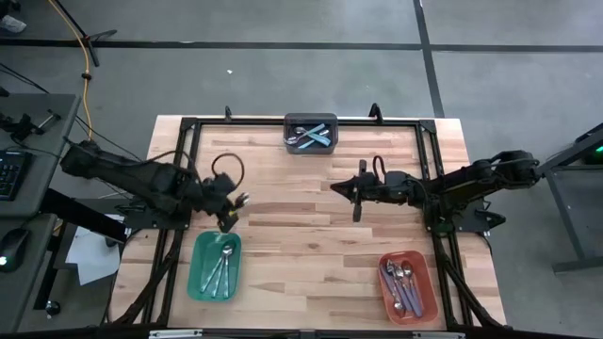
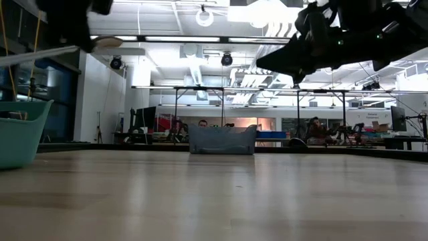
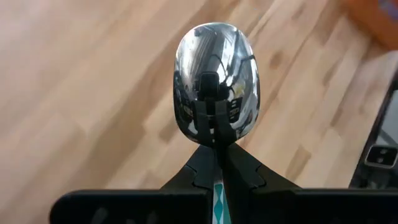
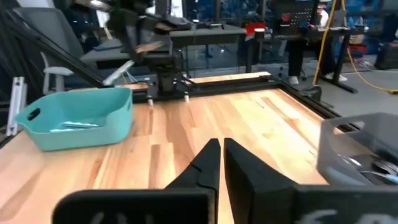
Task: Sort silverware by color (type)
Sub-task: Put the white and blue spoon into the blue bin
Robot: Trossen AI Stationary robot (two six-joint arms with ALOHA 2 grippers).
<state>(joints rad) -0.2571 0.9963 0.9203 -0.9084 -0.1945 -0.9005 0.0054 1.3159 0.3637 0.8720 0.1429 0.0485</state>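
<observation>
Closed right end effector [image 4: 220,163] between teal bin [image 4: 81,118] and grey bin [image 4: 360,149]

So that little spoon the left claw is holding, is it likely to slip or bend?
Probably stiff: the spoon juts straight out from the left claw without sagging. Its mirror-shiny bowl looks slippery, though the claw pinches the thin handle. It likely weighs little.

We see two dark, near-black jointed arms, each with black cable looping off its wrist (most visibly a round loop on the left one). Each pincer, left pincer [image 1: 229,218] and right pincer [image 1: 336,188], ends in two matte black wedge-shaped fingers [image 4: 208,163] on a broad flat bar.
</observation>
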